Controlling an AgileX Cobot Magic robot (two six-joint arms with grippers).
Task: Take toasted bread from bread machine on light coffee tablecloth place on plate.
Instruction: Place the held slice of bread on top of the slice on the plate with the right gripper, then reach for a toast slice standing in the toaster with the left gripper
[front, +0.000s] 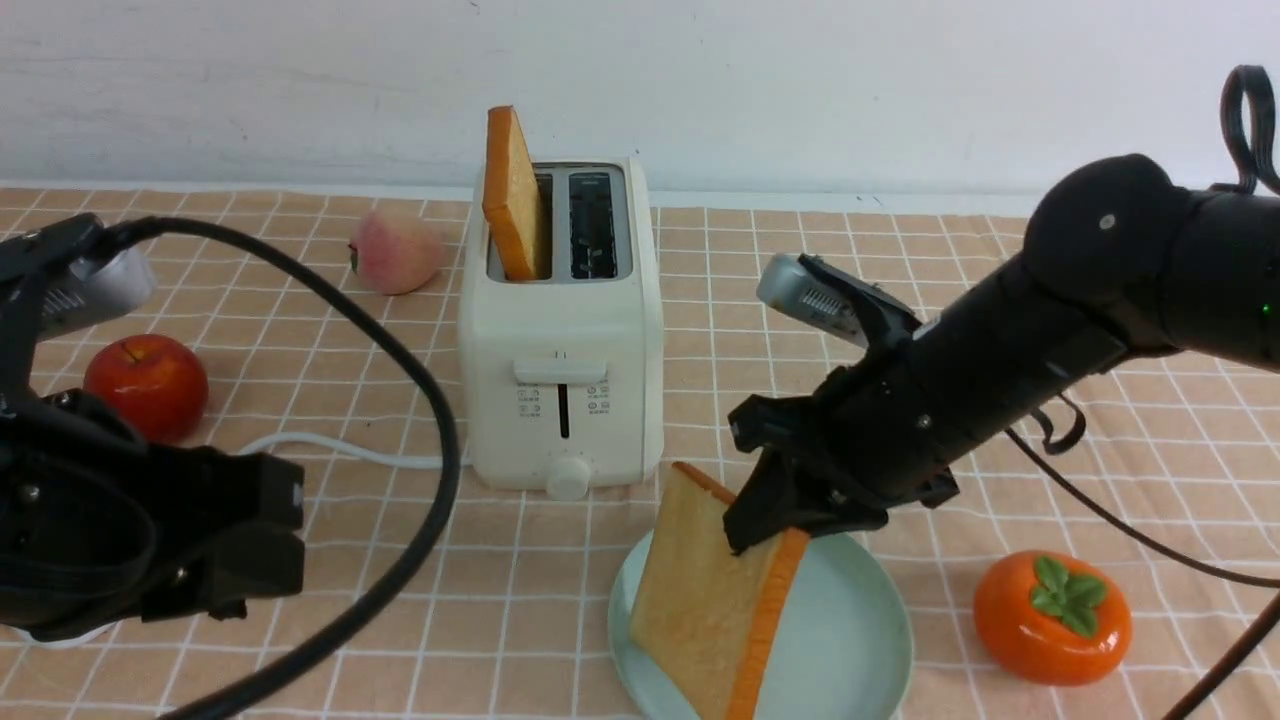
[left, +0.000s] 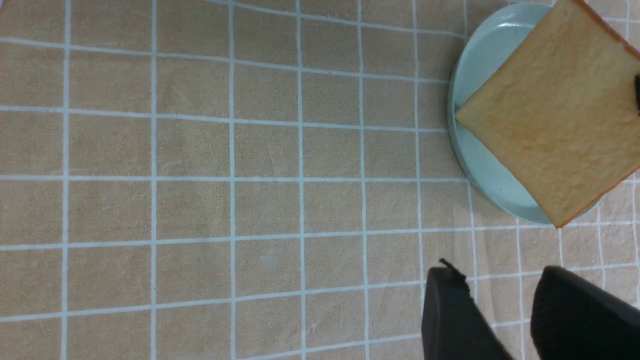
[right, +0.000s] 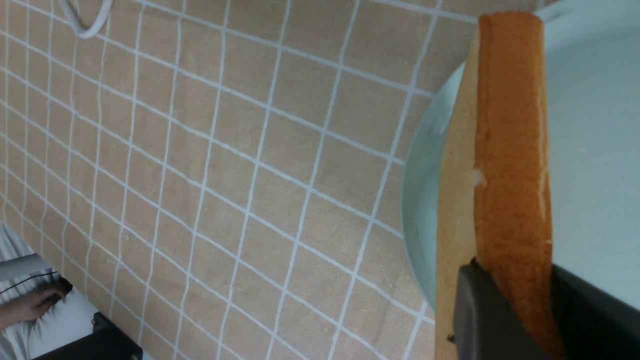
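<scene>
My right gripper (front: 775, 520) is shut on a toast slice (front: 705, 600) and holds it on edge, tilted, over the pale teal plate (front: 860, 640). In the right wrist view the slice's orange crust (right: 512, 150) runs between my fingers (right: 480, 320) above the plate (right: 590, 125). A second toast slice (front: 512, 195) stands in the left slot of the cream toaster (front: 562, 330); the right slot is empty. My left gripper (front: 225, 560) hangs open and empty at the front left; its wrist view shows its fingers (left: 450, 315), the plate (left: 475, 80) and the held slice (left: 550, 120).
On the checked peach-tan cloth (front: 900, 260): a red apple (front: 146, 385) at left, a peach (front: 395, 250) behind it, an orange persimmon (front: 1052, 615) at front right. The toaster's white cord (front: 340, 450) runs left. A black cable (front: 400, 380) loops over the front left.
</scene>
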